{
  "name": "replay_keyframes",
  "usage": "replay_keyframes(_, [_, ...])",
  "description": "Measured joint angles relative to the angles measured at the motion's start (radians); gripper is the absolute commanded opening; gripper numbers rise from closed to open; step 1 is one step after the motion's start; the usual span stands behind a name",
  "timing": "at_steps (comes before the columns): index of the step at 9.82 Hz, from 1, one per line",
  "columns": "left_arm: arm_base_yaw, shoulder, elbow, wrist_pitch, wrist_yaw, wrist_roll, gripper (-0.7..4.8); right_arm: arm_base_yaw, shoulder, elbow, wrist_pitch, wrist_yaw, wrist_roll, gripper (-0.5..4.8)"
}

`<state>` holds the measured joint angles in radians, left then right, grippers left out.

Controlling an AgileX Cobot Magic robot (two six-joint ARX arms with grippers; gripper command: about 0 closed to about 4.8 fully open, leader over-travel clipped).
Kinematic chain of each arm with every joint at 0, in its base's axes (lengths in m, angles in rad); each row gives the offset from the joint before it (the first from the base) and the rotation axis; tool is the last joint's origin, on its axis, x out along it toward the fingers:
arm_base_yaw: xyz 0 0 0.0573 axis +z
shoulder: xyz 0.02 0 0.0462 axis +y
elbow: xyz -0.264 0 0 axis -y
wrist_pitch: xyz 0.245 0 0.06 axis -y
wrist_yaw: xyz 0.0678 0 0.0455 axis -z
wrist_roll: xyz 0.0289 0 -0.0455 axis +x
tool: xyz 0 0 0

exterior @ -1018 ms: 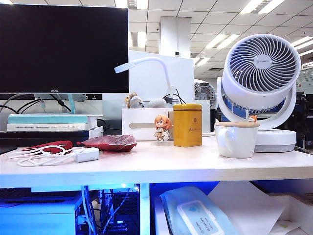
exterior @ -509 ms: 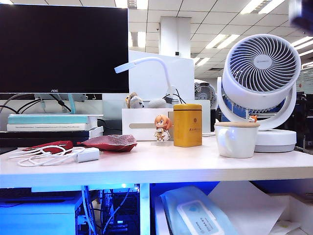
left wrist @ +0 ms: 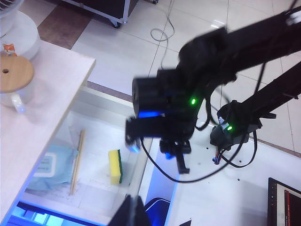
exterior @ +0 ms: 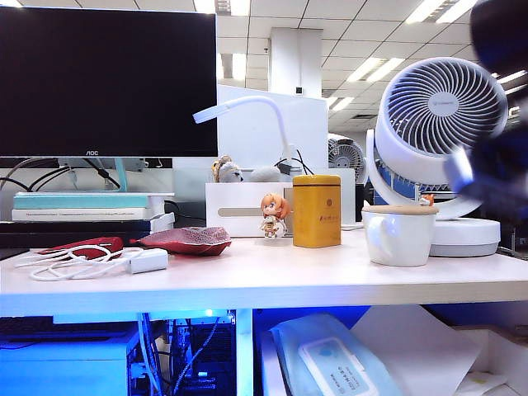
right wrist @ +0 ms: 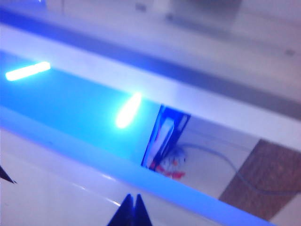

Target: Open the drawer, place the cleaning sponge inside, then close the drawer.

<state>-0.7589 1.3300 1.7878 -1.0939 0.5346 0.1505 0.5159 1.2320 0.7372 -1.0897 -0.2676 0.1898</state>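
Now both claws, left and right, pressed together; sponge in open drawer.

My table carried a mug, yellow tin, figurine, fan, red pouch and white cable.

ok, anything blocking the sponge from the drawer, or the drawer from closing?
Nothing visible. The sponge already lies in the open drawer, beside a wooden stick and a wipes pack. Left gripper, shut, hovers over the drawer front; right gripper, shut, by the desk edge.
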Motion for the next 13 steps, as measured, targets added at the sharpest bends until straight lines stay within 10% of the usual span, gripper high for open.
replay_keyframes(13, [0.000, -0.001, 0.000, -0.003, 0.000, 0.003, -0.05, 0.004, 0.335, -0.012, 0.120, 0.013, 0.019, -0.06])
